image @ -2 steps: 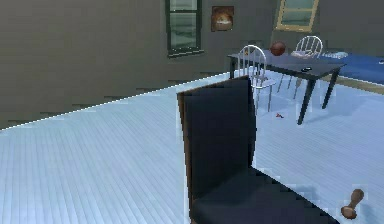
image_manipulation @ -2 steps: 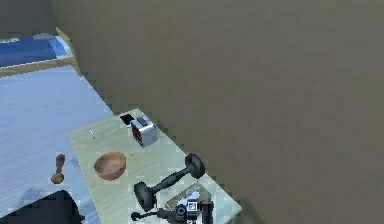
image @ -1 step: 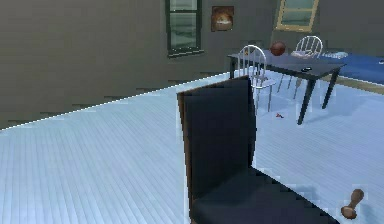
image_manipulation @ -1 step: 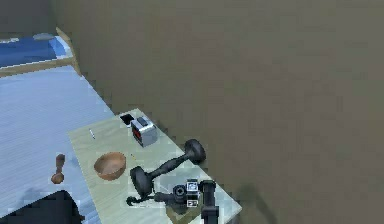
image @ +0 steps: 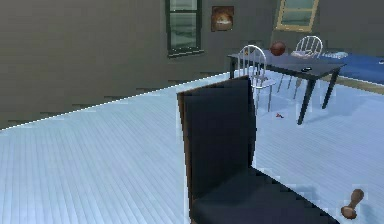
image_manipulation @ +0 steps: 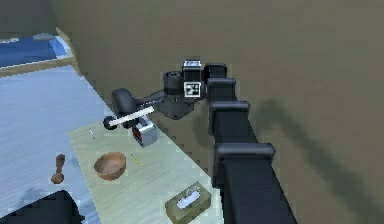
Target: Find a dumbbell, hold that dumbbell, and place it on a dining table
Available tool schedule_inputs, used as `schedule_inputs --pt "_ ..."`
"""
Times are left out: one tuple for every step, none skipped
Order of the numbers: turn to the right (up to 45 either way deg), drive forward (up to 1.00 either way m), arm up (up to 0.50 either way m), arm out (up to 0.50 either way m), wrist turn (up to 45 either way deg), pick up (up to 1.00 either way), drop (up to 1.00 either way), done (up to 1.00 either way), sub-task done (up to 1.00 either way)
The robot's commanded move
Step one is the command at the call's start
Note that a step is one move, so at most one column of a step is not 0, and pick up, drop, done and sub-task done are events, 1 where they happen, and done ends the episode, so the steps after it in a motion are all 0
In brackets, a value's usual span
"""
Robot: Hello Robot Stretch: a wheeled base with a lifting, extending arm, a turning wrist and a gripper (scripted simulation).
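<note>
My claw (image_manipulation: 141, 108) sits at the far end of the arm (image_manipulation: 235, 150) in the arm side view, past the two white marker squares. I cannot tell whether it is open or closed. Its fingers are seen as a dark round end with a pale bar running under it. They hang by the far edge of a pale planked surface (image_manipulation: 165, 165). Just below the fingers is a small dark, red and white blob (image_manipulation: 146, 133) that I can't identify. Further down the surface there is a brown wooden bowl (image_manipulation: 110, 165), and nearer the arm a tan box (image_manipulation: 187, 202). The dumbbell, a small brown upright thing (image_manipulation: 58, 168), stands on the pale blue floor (image_manipulation: 35, 120) beside the surface, and a blue-covered bed (image_manipulation: 30, 50) lies at the top left. In the forward view a dark chair (image: 220, 140) stands close in front. Beyond it is the dining surface (image: 300, 68), dark-legged with a reddish ball (image: 278, 48) on top and white metal chairs (image: 255, 65) around it. A window (image: 183, 25) and a framed picture (image: 222, 17) are on the wall behind.
</note>
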Motion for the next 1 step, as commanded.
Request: schedule_inputs --pt "0.0 0.0 0.0 0.0 -45.0 0.0 0.0 0.0 0.0"
